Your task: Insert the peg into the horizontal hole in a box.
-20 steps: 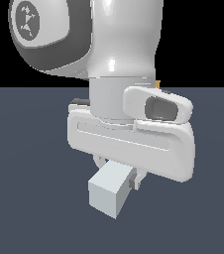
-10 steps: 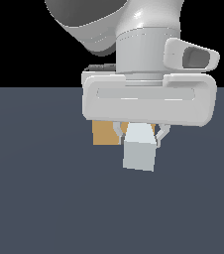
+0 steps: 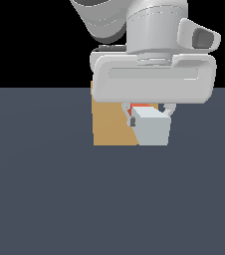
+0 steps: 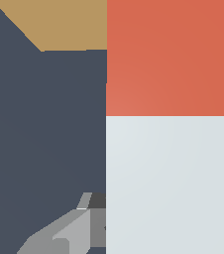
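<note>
Since a second ago my hand has swung from the lower left of the exterior view toward its upper right, and the box, then hidden behind me, now shows as a tan face just behind the bar I carry. My gripper (image 3: 148,110) is narrowed onto the peg (image 3: 151,127): a dark pad presses its left side and the other finger curves in at its right, so I hold it clamped near its pale end. From the exterior view I see the peg's square grey-white end facing the camera at centre frame, with a sliver of its orange-red end peeking out above, under my palm. In the wrist view the peg (image 4: 168,149) fills the right half of the picture, pale nearest my fingers and orange-red beyond, so its long axis points straight away from me with the coloured tip leading. The box (image 3: 112,124) stands on the dark floor just beyond and to the left of the peg in the exterior view; in the wrist view a corner of the box (image 4: 64,22) sits in the upper left, off the peg's line. I cannot see the hole in either picture. I judge that the tip points toward the box's side of the scene but lies offset from its middle, so a sideways shift toward the box comes before any push.
</note>
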Robot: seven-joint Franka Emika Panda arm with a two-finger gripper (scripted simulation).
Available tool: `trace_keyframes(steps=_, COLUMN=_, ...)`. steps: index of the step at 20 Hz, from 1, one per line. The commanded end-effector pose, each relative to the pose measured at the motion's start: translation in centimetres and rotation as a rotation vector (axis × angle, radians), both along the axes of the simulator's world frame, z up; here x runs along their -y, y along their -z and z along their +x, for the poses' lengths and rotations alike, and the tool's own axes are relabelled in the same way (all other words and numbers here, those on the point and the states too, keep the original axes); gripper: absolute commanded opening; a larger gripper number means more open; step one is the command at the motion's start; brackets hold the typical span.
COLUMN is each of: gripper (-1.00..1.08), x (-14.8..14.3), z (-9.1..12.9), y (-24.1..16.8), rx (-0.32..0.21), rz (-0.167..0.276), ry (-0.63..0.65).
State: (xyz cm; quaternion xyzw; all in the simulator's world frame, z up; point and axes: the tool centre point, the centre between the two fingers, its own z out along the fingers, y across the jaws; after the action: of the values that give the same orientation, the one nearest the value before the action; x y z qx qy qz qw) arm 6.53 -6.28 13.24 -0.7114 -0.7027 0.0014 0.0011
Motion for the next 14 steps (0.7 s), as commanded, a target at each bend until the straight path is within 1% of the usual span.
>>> trace_keyframes(steps=1, gripper=-1.0, x=-0.23, z=0.24, y=-0.52, rx=0.004, rz=0.0, ry=-0.018)
trace_keyframes(steps=14, gripper=-1.0, x=-0.27, z=0.22, y=-0.55, rx=0.002, rz=0.0, ry=-0.024)
